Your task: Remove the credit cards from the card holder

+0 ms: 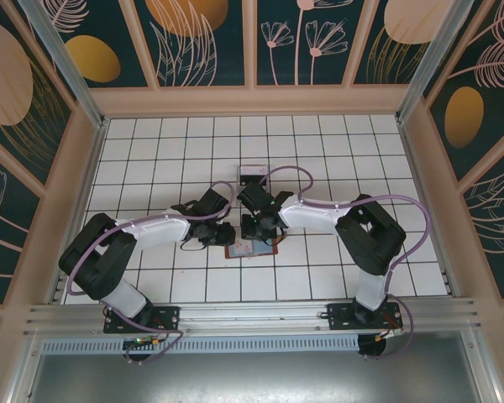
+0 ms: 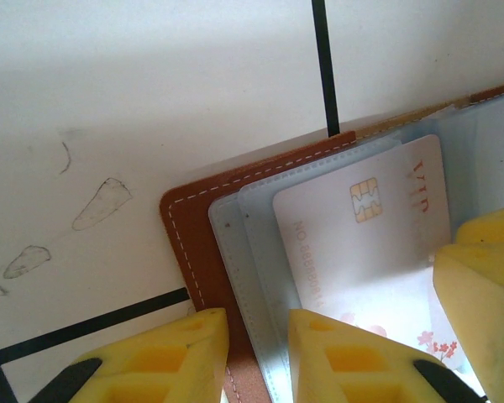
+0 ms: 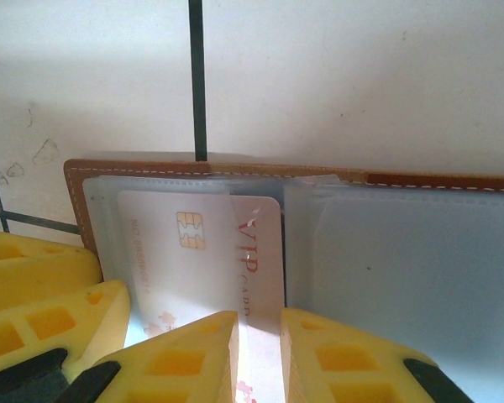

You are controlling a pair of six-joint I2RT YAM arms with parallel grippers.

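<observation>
"Where's the card holder (image 1: 252, 250)?"

"Open on the counter (image 1: 336, 143). The right pincer (image 3: 259, 326) is nearly closed on the white card (image 3: 197, 260). The left pincer (image 2: 258, 329) sits narrowly astride the cover, grip unclear. Next, I'd guess, the right pincer opens."

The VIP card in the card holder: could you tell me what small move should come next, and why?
Probably open the right gripper at the VIP card: it straddles the card's edge with a gap, while the left gripper sits over the card holder.
</observation>
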